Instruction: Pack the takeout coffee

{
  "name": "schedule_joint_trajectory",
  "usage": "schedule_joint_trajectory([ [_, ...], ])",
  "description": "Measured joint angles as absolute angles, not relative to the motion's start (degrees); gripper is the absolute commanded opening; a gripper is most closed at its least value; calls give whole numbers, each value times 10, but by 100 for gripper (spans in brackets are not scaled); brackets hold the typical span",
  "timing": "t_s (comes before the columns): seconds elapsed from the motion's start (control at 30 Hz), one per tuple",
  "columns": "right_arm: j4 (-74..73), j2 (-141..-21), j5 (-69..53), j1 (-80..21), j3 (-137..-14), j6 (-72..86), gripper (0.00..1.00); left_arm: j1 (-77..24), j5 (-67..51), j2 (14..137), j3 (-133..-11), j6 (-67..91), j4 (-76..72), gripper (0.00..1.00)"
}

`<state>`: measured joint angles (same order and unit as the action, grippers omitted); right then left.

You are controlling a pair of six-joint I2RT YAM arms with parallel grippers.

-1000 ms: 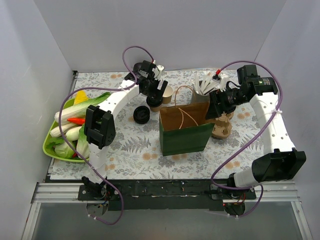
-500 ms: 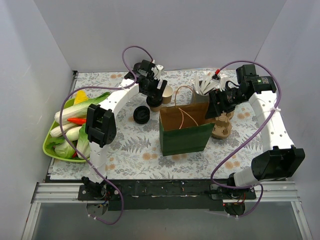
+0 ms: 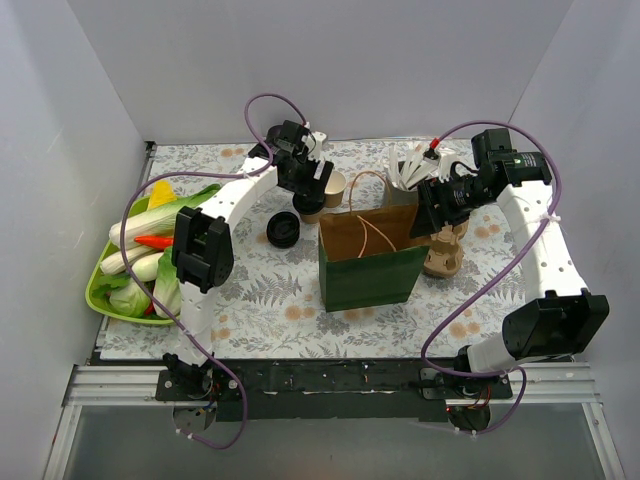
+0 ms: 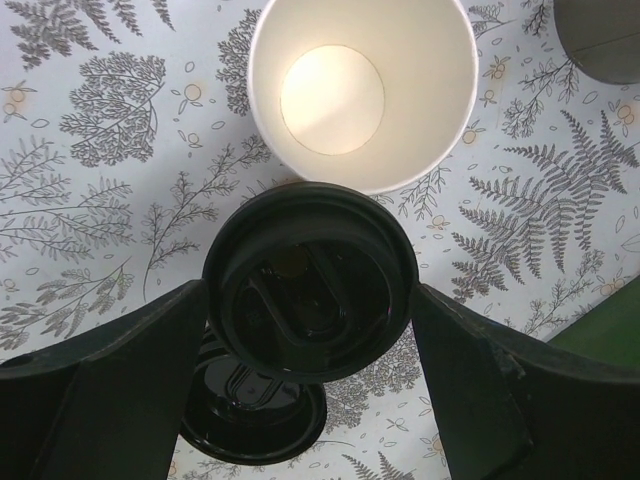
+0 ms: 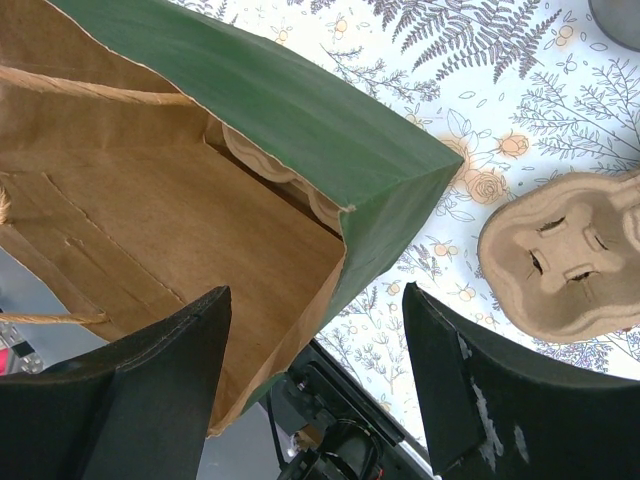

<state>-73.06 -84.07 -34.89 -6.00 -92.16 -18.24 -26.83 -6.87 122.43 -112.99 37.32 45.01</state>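
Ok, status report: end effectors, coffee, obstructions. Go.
Left end effector straddling takeout coffee, grip unconfirmed. Right end effector open at green bag's rim. Coffee on table, lid on. Lidless cup and loose lids crowd it; bag mouth open.

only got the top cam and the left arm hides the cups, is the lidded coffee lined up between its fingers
Observer: Yes. In the left wrist view the takeout coffee sits centred in the left end effector, one finger on each side. I cannot tell whether they press on it.
Operator: anything inside the bag
Observer: Yes. The right wrist view looks into the green bag and shows part of a moulded cardboard carrier.
Operator: and the right arm
Observer: The right end effector is open, and the bag's corner shows between its fingers.
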Motion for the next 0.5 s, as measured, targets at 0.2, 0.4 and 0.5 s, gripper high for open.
schedule_joint_trajectory([
  [0.2,-728,-841,-349,-60,-922,-182,77,-268,-83,1236,-1130,373,450,78],
  [0.4,-721,-841,-349,-60,-922,-182,77,-268,-90,1237,-1130,373,451,70],
  [0.5,-720,-842,-349,-60,-922,-182,77,-268,-91,1237,-1130,371,451,62],
])
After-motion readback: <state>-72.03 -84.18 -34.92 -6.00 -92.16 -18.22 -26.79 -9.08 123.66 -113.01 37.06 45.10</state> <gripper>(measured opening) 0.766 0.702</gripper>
